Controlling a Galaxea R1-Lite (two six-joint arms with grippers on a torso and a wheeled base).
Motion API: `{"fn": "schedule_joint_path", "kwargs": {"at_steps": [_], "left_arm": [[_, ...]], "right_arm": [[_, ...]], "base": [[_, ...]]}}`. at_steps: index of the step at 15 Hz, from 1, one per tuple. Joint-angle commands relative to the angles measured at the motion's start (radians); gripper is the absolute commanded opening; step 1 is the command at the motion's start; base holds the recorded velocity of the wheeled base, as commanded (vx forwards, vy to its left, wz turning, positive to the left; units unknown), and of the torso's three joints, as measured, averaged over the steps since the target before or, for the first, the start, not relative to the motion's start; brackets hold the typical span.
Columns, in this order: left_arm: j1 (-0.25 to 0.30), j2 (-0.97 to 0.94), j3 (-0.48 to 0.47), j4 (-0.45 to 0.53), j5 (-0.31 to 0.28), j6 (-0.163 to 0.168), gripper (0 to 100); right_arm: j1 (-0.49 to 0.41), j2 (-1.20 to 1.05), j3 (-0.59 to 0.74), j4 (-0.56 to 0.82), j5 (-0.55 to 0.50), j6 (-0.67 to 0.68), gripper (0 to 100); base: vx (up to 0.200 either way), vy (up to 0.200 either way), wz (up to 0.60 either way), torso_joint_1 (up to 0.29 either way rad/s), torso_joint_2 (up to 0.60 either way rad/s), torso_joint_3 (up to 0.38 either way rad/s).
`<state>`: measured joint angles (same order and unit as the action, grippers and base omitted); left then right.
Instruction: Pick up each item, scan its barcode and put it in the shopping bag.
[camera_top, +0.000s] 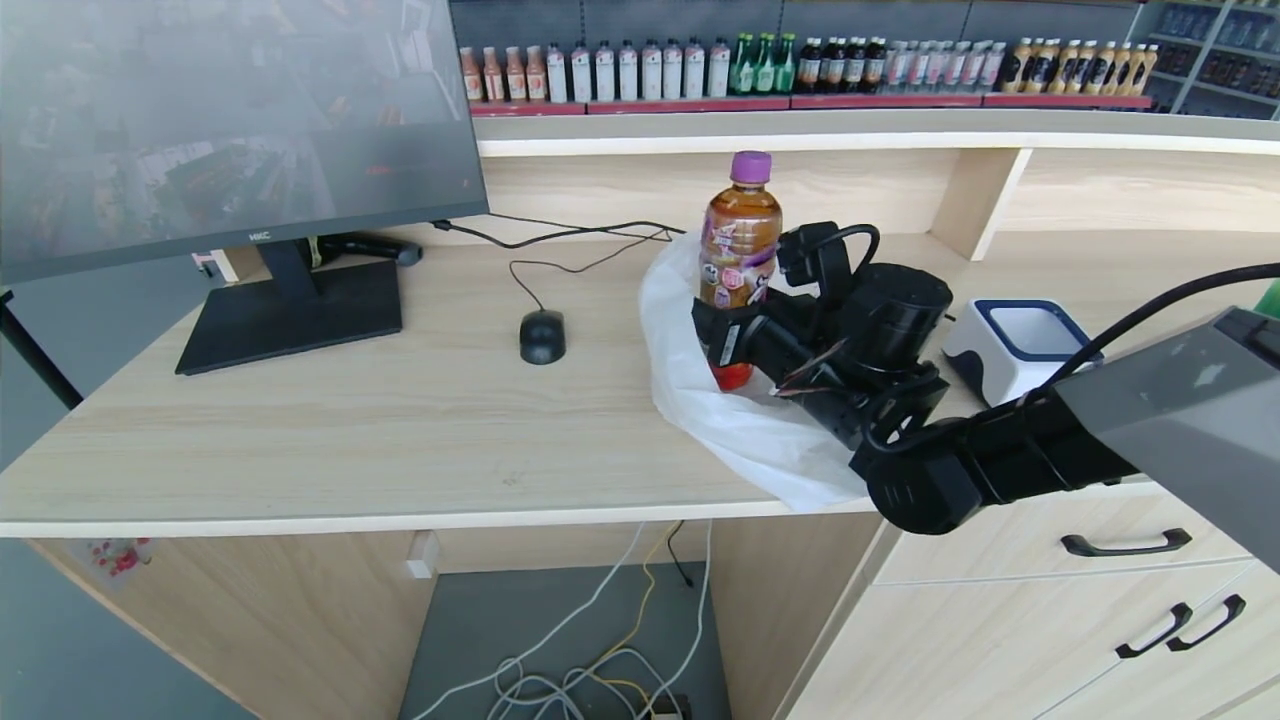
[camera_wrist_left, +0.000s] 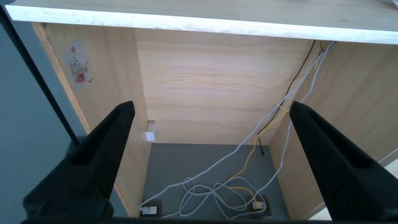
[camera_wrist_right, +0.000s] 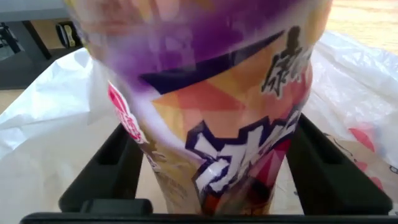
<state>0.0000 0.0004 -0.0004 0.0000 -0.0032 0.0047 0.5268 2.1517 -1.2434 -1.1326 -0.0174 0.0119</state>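
A drink bottle (camera_top: 740, 250) with a purple cap and a purple-orange label stands upright over the white shopping bag (camera_top: 710, 410) on the counter. My right gripper (camera_top: 722, 340) is opening around the bottle's lower part, and the bottle (camera_wrist_right: 211, 106) fills the space between its fingers (camera_wrist_right: 106, 162). The bottle's red lower end shows just under the gripper. The barcode scanner (camera_top: 1010, 347), white with a blue-rimmed window, sits to the right of the bag. My left gripper (camera_wrist_left: 208, 155) hangs open below the counter top, with nothing in it.
A monitor (camera_top: 230, 110) on its stand, a black mouse (camera_top: 542, 336) and trailing cables occupy the counter's left half. Bare counter lies between mouse and bag. Drawers (camera_top: 1120, 580) sit under the counter at right. Loose cables (camera_wrist_left: 224, 186) lie on the floor beneath.
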Motion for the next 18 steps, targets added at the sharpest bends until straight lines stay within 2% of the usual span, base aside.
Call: {"fn": "schedule_joint_path", "kwargs": {"at_steps": [1, 8, 13, 18], "left_arm": [[0.0, 0.0, -0.001, 0.0, 0.0, 0.0, 100], [0.0, 0.0, 0.0, 0.0, 0.0, -0.002, 100], [0.0, 0.0, -0.001, 0.0, 0.0, 0.0, 100], [0.0, 0.0, -0.001, 0.0, 0.0, 0.0, 100]], "right_arm": [[-0.001, 0.002, 0.022, -0.039, 0.001, 0.0, 100], [0.015, -0.044, 0.096, -0.135, 0.002, -0.004, 100], [0.039, -0.092, 0.128, -0.133, 0.028, -0.015, 100], [0.039, -0.141, 0.298, -0.234, 0.033, -0.024, 100]], "base": [[0.0, 0.0, 0.0, 0.0, 0.0, 0.0], [0.0, 0.0, 0.0, 0.0, 0.0, 0.0], [0.0, 0.0, 0.0, 0.0, 0.0, 0.0], [0.0, 0.0, 0.0, 0.0, 0.0, 0.0]]}}
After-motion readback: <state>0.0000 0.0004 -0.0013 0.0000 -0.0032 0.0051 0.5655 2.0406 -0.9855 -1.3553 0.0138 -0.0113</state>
